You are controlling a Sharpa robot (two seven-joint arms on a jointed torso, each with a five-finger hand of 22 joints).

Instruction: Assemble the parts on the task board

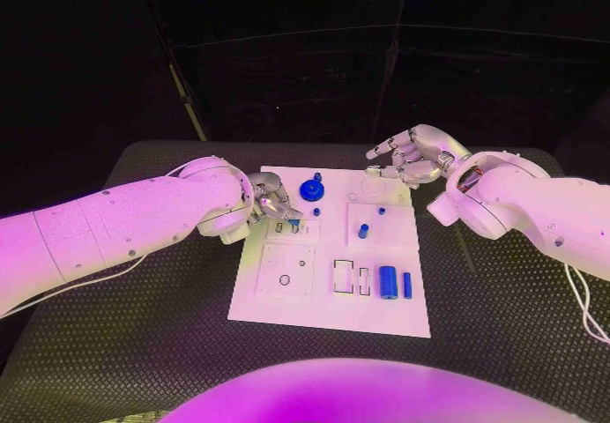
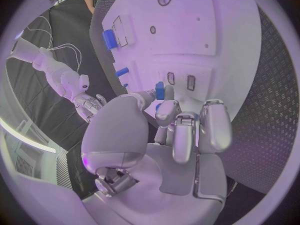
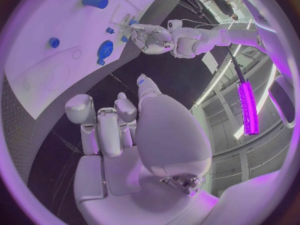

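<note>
Nearest the robot, the black textured desk (image 1: 115,352) carries the flat white rectangular task board (image 1: 333,300), which runs away from the body toward the far edge. On the board's near half lies a raised white square plate with a small round hole (image 1: 286,273), and beside it two empty rectangular slots (image 1: 353,278). Just right of those slots lie a thick blue cylinder (image 1: 388,282) and a thin blue pin (image 1: 407,284), side by side and parallel, both flat on the board.

Farther up, a short blue peg (image 1: 362,231) sits on a raised white square in the board's right middle, with a tiny blue stud (image 1: 380,211) just beyond it.

At the board's left edge, the left hand (image 1: 271,204) reaches in over the mid-left part of the board. In the left wrist view its thumb and a finger pinch a small blue block (image 2: 159,91), held just above two small upright slots (image 2: 180,80); the other fingers are curled loosely beside it.

Beyond that hand, a round blue gear-like disc (image 1: 311,189) rests on the far-left part of the board.

Farthest off, the right hand (image 1: 409,154) hovers above the board's far-right corner, holding nothing, its fingers bent and slightly apart.
</note>
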